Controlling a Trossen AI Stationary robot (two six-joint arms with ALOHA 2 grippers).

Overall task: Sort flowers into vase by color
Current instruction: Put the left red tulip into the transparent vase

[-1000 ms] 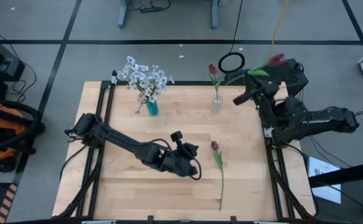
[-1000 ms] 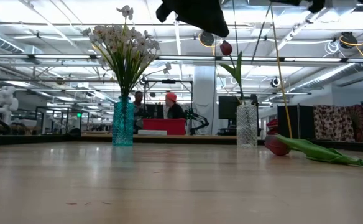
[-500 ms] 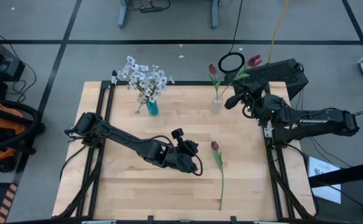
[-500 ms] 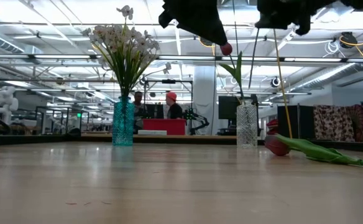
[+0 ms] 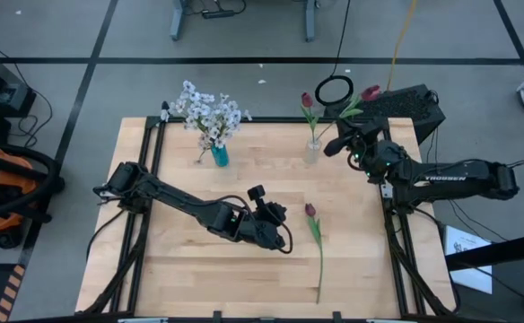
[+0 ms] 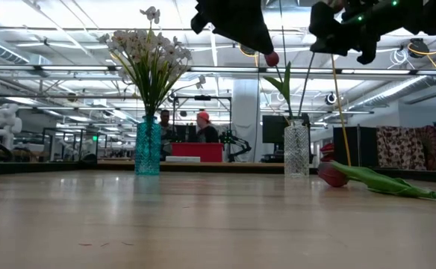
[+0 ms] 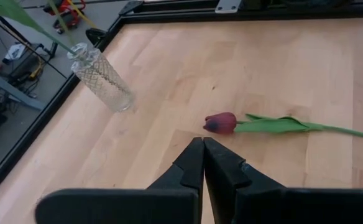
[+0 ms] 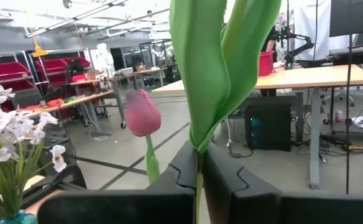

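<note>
Right gripper [image 5: 337, 144] is up off the table, pinched on the stem of a red tulip [image 5: 370, 91]; bud and leaves stick out past the fingers, the stem hangs below them. The clear glass vase [image 5: 312, 151] sits just beside and below the fingertips and already holds one red tulip [image 5: 306, 100], whose bud shows right ahead of the gripper in the right wrist view. From the low view the hanging stem looks to reach toward the vase mouth, but I can't tell whether the tip is inside yet. Left gripper [image 5: 275, 221] hangs above mid-table, fingers pressed together on nothing, with the third tulip [image 7: 221, 122] lying flat on the wood just ahead of its tips. White blossom sprays [image 5: 208, 112] are all in the blue vase [image 5: 219, 157], well away from both grippers. Risks: the narrow neck means the stem tip could catch the rim and tip the light vase; leaves could snag the seated tulip and drag it out; releasing early drops the flower outside.
</note>
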